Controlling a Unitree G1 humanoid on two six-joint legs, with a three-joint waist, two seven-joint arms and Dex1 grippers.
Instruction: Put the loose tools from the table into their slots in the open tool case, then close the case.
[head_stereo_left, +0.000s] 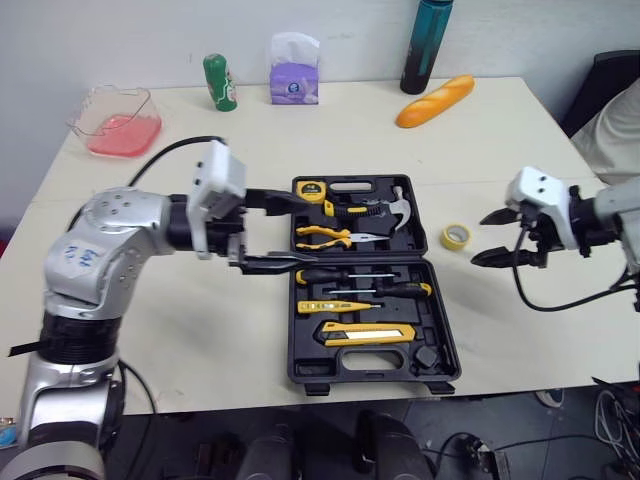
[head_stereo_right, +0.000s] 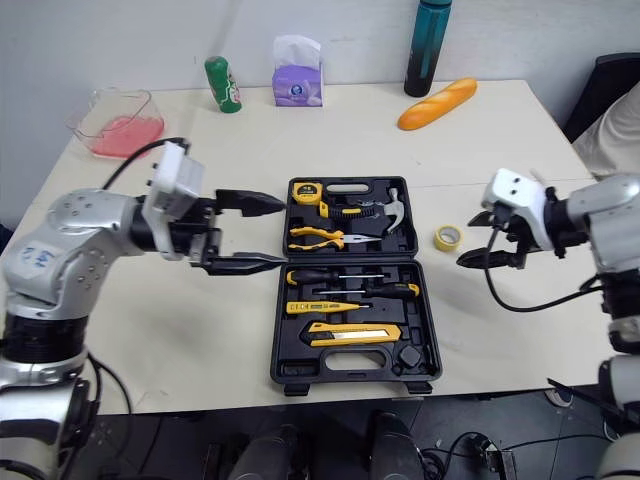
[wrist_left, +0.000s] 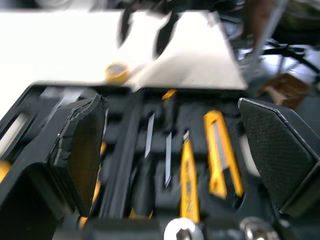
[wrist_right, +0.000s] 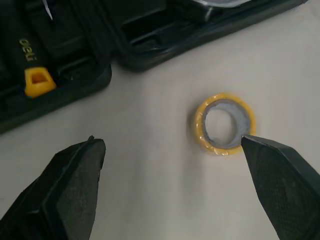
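Yellow lettering "deli" reads sideways on a black handle (wrist_right: 26, 51) at the right edge of the open tool case (head_stereo_left: 372, 372). The labels on the purple tissue pack (head_stereo_left: 294, 82) and the green bottle (head_stereo_left: 221, 82) at the far side of the table (head_stereo_left: 200, 330) are too small to read. The yellow tape roll (head_stereo_left: 456, 236) lies loose on the table just right of the case. The right gripper (head_stereo_left: 482, 238) hovers beside it, fingers spread wide, holding nothing. The left gripper (head_stereo_left: 298, 230), fingers also apart and empty, hangs over the case's left edge and hides part of it. The dark bottle (head_stereo_left: 425, 50) is cut off at the top.
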